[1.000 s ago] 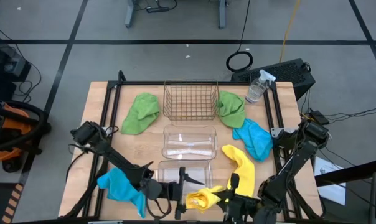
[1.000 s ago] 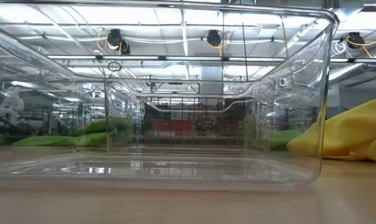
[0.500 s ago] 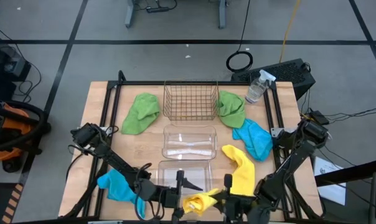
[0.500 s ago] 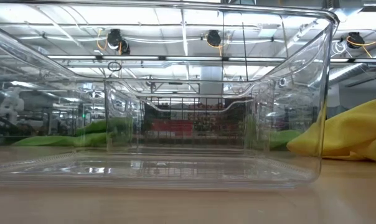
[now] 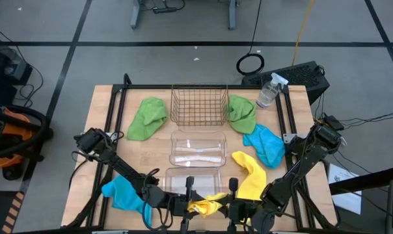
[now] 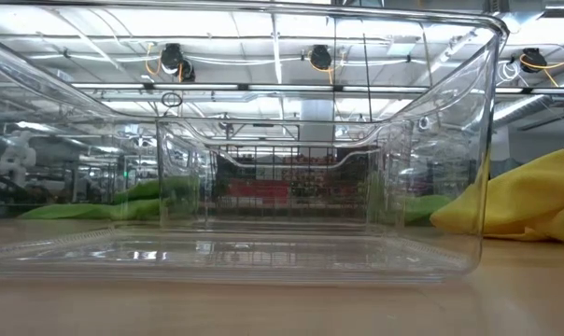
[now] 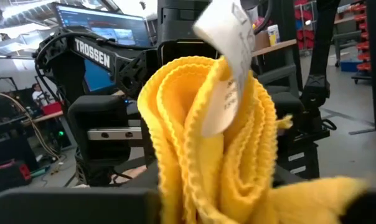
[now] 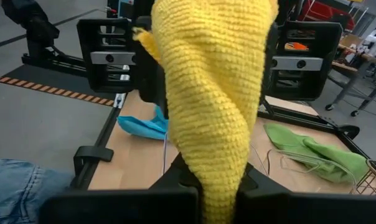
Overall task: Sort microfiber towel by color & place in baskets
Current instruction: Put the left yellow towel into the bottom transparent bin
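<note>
- Left pincer (image 5: 191, 207) at the near counter edge, fingers closed in on one end of a yellow towel (image 5: 206, 205); the left wrist view shows the bunched yellow folds (image 7: 206, 149) with a white care tag (image 7: 228, 62) right in front of the camera.
- Right pincer (image 5: 230, 207) clamped tight on the other end of that towel; in the right wrist view the yellow cloth (image 8: 213, 93) stands up between its fingers.
- Towel stretched between both pincers, just in front of the near clear basket (image 5: 193, 179).
- Second clear basket (image 5: 196, 148) mid-counter, copper wire basket (image 5: 198, 104) behind it; all three look empty.
- Second yellow towel (image 5: 252, 175) lies right of the near clear basket on the counter (image 5: 112, 104).
- Blue towel (image 5: 121, 194) front left, another blue towel (image 5: 265, 144) on the right.
- Green towel (image 5: 146, 118) left of the wire basket, another green towel (image 5: 242, 114) touching its right side.
- Spray bottle (image 5: 269, 90) at the far right corner.
- Low view: near clear basket wall (image 6: 483, 140) fills the frame, yellow cloth (image 6: 529, 201) beside it.
</note>
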